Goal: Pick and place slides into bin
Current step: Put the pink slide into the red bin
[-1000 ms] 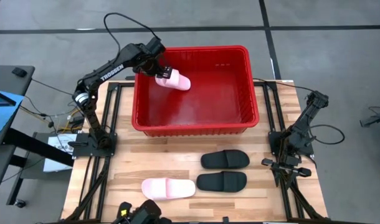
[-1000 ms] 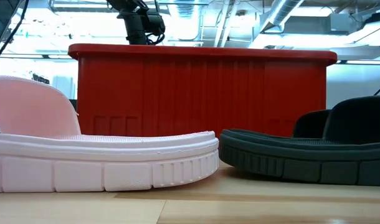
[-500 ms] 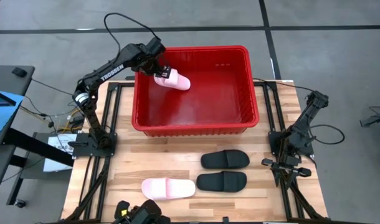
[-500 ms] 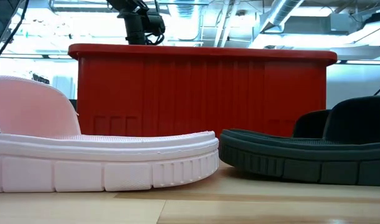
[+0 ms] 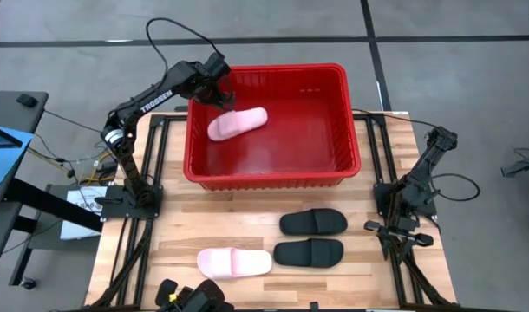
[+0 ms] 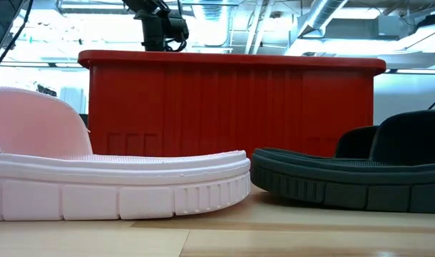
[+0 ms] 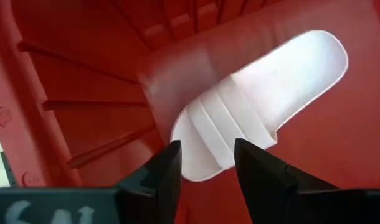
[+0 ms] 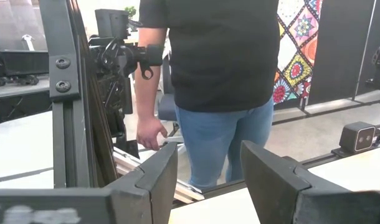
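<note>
**1 pink slide in the bin, 3 left on the counter**

The left tool (image 5: 223, 89) hovers over the bin's (image 5: 264, 179) far-left corner, fingers partly open and empty. A pink slide (image 5: 236, 123) lies inside, just beneath it. The second pink slide (image 5: 235, 261) and 2 black slides (image 5: 312, 222) (image 5: 308, 252) rest on the counter (image 5: 247, 227), near side. The right tool (image 8: 205, 180) waits at right, open. The arm should rise straight up, clear of the rim, before it swings toward the next slide.

A pale pink slide (image 5: 237, 123) lies in the red lattice-sided bin (image 5: 334, 166), while another pale pink slide (image 5: 235, 261) and two black slides (image 5: 312, 222) sit on the light wooden bench (image 5: 186, 234).
</note>
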Controlling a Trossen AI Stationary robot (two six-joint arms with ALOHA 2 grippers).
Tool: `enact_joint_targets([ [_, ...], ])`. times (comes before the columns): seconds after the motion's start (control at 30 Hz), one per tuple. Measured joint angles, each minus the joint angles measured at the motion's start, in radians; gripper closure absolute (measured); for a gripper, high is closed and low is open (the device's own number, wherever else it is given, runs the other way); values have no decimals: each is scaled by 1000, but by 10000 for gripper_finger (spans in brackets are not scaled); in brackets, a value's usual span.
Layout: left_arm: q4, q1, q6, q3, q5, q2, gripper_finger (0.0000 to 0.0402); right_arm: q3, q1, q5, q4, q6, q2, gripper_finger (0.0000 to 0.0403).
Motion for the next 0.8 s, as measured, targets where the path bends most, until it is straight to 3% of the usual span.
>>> enact_joint_targets([
  [0.6,0,0,17,0,7,0,262,0,0,0,0,0,0,236],
  [0.8,-7,-11,114,100,71,-5,262,0,0,0,0,0,0,236],
])
